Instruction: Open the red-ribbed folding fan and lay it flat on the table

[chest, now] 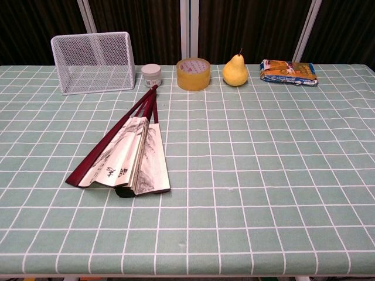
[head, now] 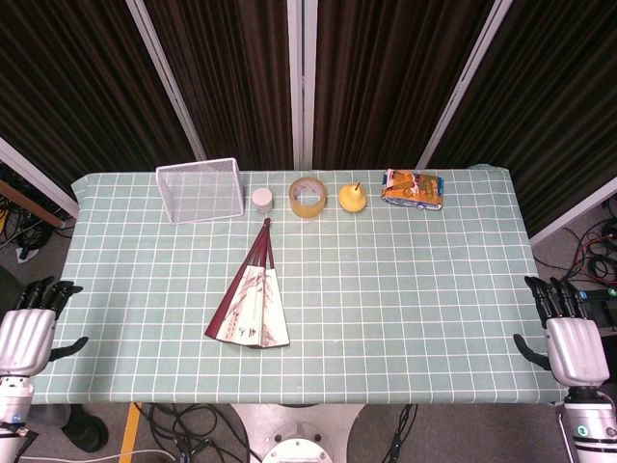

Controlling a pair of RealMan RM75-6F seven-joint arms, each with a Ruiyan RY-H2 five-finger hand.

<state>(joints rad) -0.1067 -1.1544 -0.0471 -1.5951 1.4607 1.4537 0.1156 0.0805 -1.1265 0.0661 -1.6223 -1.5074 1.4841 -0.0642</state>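
The red-ribbed paper folding fan (head: 249, 301) lies on the table left of centre, only partly spread. Its long axis runs from the pivot at the far end, just beside a small white jar (head: 262, 200), down to the painted leaf at the near end. The left hand (head: 29, 328) rests off the near left corner, fingers apart and holding nothing; the right hand (head: 569, 338) mirrors it off the near right corner, likewise unclenched and empty. The left hand looks clearly nearer the fan. The green checked tablecloth (head: 415, 318) lies flat, under dark curtains (head: 386, 68) behind.
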